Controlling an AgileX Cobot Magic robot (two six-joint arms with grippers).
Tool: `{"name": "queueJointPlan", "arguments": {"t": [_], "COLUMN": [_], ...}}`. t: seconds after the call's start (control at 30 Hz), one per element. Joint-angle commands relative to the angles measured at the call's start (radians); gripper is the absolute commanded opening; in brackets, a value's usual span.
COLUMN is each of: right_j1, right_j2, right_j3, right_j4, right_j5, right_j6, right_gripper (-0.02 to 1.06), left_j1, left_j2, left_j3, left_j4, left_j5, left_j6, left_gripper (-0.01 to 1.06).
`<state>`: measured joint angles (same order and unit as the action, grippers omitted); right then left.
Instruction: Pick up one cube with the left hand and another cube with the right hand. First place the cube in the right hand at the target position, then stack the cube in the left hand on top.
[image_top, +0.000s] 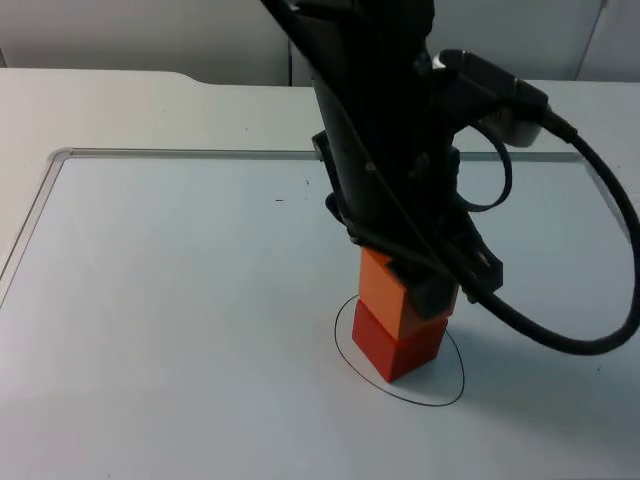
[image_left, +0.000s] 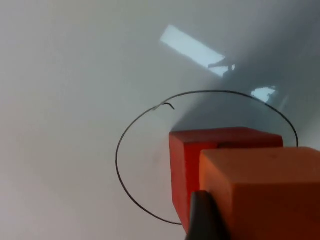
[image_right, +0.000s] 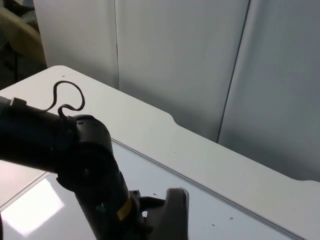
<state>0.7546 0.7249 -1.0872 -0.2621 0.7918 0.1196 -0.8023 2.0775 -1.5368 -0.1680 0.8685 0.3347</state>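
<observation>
A red cube (image_top: 397, 348) stands inside a black hand-drawn circle (image_top: 440, 403) on the white table. An orange cube (image_top: 383, 292) sits directly on top of it, shifted a little to the right. My left gripper (image_top: 412, 290) comes down from above and is shut on the orange cube. In the left wrist view the orange cube (image_left: 265, 190) is close up with one black finger (image_left: 202, 220) against its side. The red cube (image_left: 185, 165) lies beneath it, within the circle (image_left: 117, 160).
The table's inset border (image_top: 60, 155) runs along the far and left sides. The right wrist view looks across at the left arm (image_right: 75, 160) and the grey partition wall (image_right: 200, 60) behind the table.
</observation>
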Motion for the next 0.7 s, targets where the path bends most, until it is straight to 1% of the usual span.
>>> {"name": "queueJointPlan", "arguments": {"t": [0.0, 0.3, 0.53, 0.57, 0.6, 0.63, 0.67], "right_j1": [0.002, 0.002, 0.002, 0.002, 0.002, 0.002, 0.002], "right_j2": [-0.003, -0.003, -0.003, -0.003, -0.003, -0.003, -0.003], "right_j3": [0.005, 0.005, 0.005, 0.005, 0.005, 0.005, 0.005], "right_j4": [-0.006, -0.01, -0.01, -0.01, -0.01, -0.01, -0.01], "right_j5": [0.002, 0.019, 0.019, 0.019, 0.019, 0.019, 0.019], "right_j6": [-0.008, -0.008, -0.008, -0.008, -0.008, -0.008, -0.008], "right_gripper": [0.73, 0.73, 0.73, 0.73, 0.73, 0.73, 0.73], "left_j1": [-0.005, -0.005, -0.005, -0.005, -0.005, -0.005, -0.005], "left_j2": [0.013, 0.019, 0.019, 0.019, 0.019, 0.019, 0.019], "left_j3": [-0.009, -0.009, -0.009, -0.009, -0.009, -0.009, -0.009], "left_j4": [-0.002, 0.002, 0.002, 0.002, 0.004, 0.004, 0.004], "left_j5": [-0.008, -0.035, -0.032, -0.03, -0.027, -0.023, -0.023], "left_j6": [-0.015, -0.031, -0.031, -0.031, -0.031, -0.031, -0.031], "left_gripper": [0.19, 0.19, 0.19, 0.21, 0.24, 0.3, 0.3]}}
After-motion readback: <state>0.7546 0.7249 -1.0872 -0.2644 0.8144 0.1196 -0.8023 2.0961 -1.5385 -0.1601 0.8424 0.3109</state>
